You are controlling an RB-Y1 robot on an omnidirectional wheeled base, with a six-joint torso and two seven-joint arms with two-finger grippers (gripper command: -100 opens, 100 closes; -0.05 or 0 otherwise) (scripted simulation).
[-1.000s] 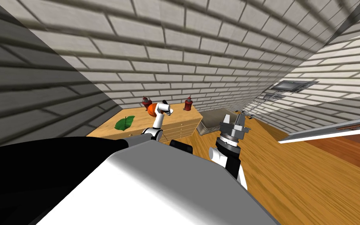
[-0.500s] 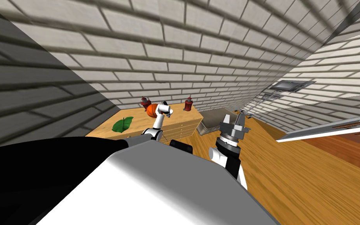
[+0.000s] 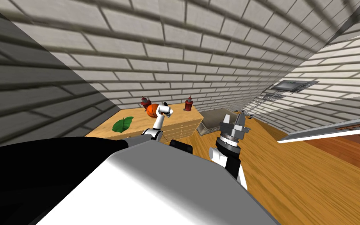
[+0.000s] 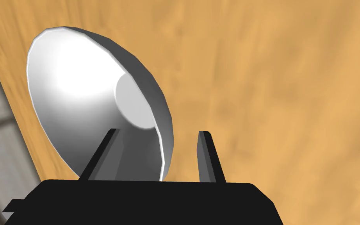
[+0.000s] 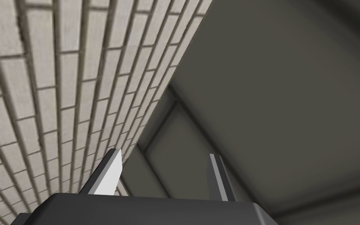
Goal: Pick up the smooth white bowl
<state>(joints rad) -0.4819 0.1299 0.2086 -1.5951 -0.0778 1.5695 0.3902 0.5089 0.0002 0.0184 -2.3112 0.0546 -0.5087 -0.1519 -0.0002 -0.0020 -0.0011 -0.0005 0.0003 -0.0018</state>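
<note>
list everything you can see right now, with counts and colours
bowl: one, white, on the chest's wooden top
chest of drawers: one, light wood, by the brick wall
ball: one, orange, on the chest
bottles: two, red, at the chest's back
leaf: one, green, flat on the chest
bin: one, grey, on the floor beside the chest
left jaws: dark grey, open, astride the bowl's rim
right jaws: light grey, open, raised

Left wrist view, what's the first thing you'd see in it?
A big shiny white bowl on the wooden dresser, with the left gripper's open fingers on either side of its rim. In the head view, an orange ball and a green leaf stand out on that dresser too.
</note>
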